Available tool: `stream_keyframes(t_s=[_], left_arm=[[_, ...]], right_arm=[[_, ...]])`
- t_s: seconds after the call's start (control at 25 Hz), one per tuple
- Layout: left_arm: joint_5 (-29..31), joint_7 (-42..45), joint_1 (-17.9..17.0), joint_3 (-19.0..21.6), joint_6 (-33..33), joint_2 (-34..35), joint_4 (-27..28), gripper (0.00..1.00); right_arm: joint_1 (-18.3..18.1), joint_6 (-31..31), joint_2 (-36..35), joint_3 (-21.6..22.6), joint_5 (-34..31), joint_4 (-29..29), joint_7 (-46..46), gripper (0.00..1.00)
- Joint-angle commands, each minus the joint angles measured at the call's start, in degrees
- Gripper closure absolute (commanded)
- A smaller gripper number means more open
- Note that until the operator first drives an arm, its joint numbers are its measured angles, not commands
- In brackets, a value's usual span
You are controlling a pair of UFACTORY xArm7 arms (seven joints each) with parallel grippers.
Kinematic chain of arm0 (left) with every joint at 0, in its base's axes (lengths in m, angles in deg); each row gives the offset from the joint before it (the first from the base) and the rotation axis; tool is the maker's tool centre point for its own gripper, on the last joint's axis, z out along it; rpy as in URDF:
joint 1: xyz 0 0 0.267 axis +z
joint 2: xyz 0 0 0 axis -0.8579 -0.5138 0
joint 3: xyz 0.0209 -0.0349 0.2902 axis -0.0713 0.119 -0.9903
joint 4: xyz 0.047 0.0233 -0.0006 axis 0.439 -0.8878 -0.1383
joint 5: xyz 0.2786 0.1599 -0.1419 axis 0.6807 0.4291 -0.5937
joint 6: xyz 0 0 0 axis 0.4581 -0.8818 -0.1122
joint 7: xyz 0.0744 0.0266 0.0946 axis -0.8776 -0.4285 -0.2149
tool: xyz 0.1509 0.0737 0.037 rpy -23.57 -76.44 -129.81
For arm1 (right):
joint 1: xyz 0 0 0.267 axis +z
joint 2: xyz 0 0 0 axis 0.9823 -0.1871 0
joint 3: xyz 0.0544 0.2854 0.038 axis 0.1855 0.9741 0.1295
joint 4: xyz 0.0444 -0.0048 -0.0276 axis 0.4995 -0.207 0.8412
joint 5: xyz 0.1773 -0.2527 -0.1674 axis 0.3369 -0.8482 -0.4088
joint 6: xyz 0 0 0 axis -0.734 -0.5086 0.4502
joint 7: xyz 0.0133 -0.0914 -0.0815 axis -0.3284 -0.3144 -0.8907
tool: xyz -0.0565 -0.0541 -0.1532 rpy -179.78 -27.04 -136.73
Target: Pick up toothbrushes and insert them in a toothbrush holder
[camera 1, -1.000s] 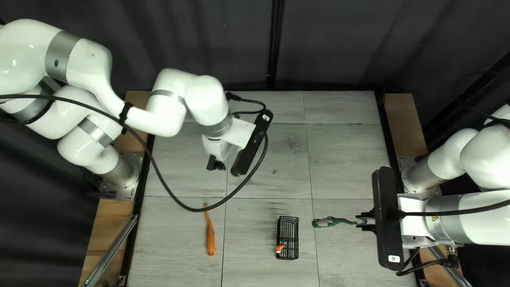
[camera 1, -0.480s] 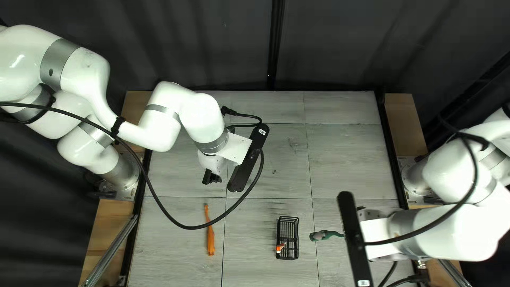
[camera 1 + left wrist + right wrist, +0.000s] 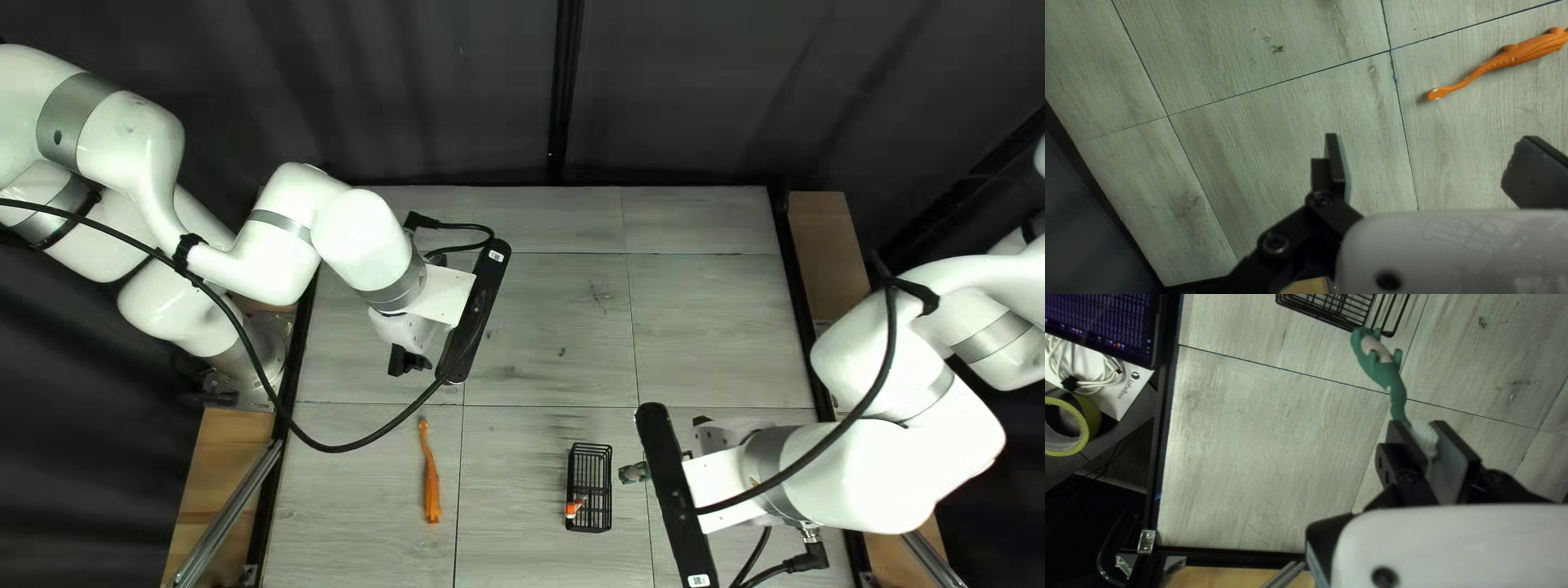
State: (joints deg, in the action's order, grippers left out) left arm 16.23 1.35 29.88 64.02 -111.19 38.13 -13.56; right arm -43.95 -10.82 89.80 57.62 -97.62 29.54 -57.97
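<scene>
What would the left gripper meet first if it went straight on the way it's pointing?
Probably the tabletop. The left gripper is open over it, and the orange toothbrush seems off to one side of its path, though the depth is hard to judge.

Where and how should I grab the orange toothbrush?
I'd take the orange toothbrush from above by its slim neck with the open left pincer, a finger on each long side. It lies flat and narrows there; that should leave the thick body free to enter the black basket.
</scene>
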Motion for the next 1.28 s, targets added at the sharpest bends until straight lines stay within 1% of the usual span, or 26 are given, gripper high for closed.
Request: stream_keyframes(t_s=[0.04, 0.08, 0.16, 0.24, 0.32, 0.44, 0.64, 0.76, 0.88, 1.04, 1.16, 1.28], left_arm=[[0.0, 0.01, 0.0, 0.0, 0.0, 0.01, 0.0, 0.0], [0.0, 0.01, 0.0, 0.0, 0.0, 0.01, 0.0, 0.0], [0.22, -0.49, 1.06, -1.03, -0.17, 1.58, -0.73, 0.0], [1.7, -3.88, 2.95, -3.87, -1.16, 2.58, 0.33, 0.0], [2.57, -7.44, 4.02, -6.71, -2.29, 1.48, 3.61, 0.0], [3.72, -10.32, 5.36, -9.5, -3.61, -0.27, 8.01, 0.0], [4.87, -9.61, 8.67, -13.43, -4.2, -2.89, 12.16, 0.0], [6.36, -7.67, 11.08, -13.3, -7.11, -2.36, 12.65, 0.0], [8.8, -4.13, 14.29, -10.5, -14.22, -0.12, 13.25, 0.0], [9.98, -2.42, 15.91, -7.98, -21.35, 1.57, 14.13, 0.0], [9.69, -2.27, 16.93, -8.53, -23.78, 2.41, 14.0, 0.0], [9.15, -0.93, 19.08, -10.12, -25.74, 3.06, 14.28, 0.0]], right_arm=[[-0.23, -0.5, -1.01, -0.32, -0.15, 1.13, -1.27, 0.98], [-0.24, -0.6, -1.17, -0.35, -0.17, 1.29, -1.48, 0.98], [-0.31, -0.67, -1.36, -0.45, -0.13, 1.39, -1.9, 0.98], [-0.33, -1.04, -1.47, -0.5, -0.11, 1.65, -2.27, 0.98], [-0.3, -1.59, -1.59, -0.44, -0.21, 2.16, -2.36, 0.98], [-0.23, -1.89, -1.37, -0.33, -0.38, 2.2, -2.19, 0.98], [-0.36, -2.23, -0.72, -0.46, -0.47, 1.92, -2.35, 0.99], [-0.47, -2.86, 0.04, -0.6, -0.57, 1.86, -2.8, 0.99], [-0.61, -3.59, 0.35, -0.87, -0.3, 2.0, -3.78, 0.98], [-0.8, -3.5, -0.25, -1.3, 0.24, 1.97, -5.22, 0.98], [-0.86, -3.08, -0.97, -1.45, 0.36, 2.17, -5.87, 0.98], [-0.8, -2.97, -1.44, -1.41, 0.3, 2.41, -6.33, 0.99]])
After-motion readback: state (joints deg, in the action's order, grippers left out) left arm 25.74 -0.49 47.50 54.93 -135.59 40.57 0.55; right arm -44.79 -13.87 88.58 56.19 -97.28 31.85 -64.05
